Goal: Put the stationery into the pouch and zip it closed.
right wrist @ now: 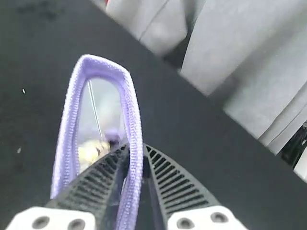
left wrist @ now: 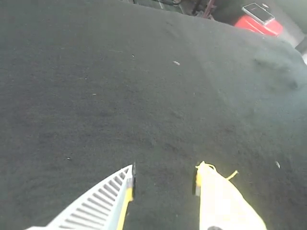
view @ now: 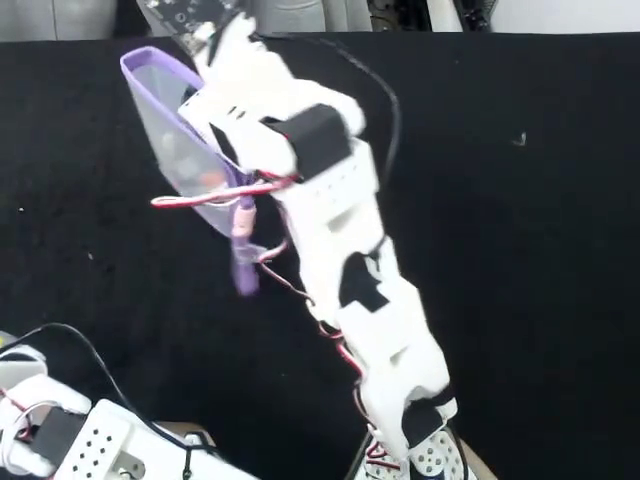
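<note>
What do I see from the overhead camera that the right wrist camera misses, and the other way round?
The high view gives the whole white right arm holding the clear pouch up over the black table, a purple zip tab dangling below it, and the other arm at the picture's lower left. The right wrist view gives the close-up: the hand pinched shut on the pouch's purple rim, a look into its open mouth at something yellowish inside, and grey panels behind. Both share the pouch and the table.
</note>
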### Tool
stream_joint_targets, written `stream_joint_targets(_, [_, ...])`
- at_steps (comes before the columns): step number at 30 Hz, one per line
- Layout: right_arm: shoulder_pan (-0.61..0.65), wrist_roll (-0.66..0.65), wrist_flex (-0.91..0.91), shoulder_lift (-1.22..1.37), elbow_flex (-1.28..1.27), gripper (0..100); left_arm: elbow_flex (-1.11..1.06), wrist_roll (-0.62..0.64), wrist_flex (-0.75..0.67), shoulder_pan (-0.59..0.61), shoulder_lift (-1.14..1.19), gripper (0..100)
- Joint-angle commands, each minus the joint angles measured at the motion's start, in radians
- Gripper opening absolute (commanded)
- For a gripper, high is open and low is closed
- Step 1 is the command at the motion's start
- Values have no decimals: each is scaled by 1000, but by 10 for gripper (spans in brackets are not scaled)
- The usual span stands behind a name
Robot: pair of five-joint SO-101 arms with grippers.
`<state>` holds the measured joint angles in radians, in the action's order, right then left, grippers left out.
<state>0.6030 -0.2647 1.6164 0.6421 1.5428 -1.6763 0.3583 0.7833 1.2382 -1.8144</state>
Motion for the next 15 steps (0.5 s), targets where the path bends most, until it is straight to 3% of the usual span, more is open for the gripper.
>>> stream_joint_targets(1, [-15, 6, -97, 47, 18, 11, -21, -127, 3, -157, -6, 223])
stream_joint_targets(8, [-15, 6, -141, 61, 24, 11, 77, -336, 43, -509, -11, 223])
stream_joint_targets(15, [-15, 12, -161, 62, 130, 11, 409, -345, 399, -929, -11, 225])
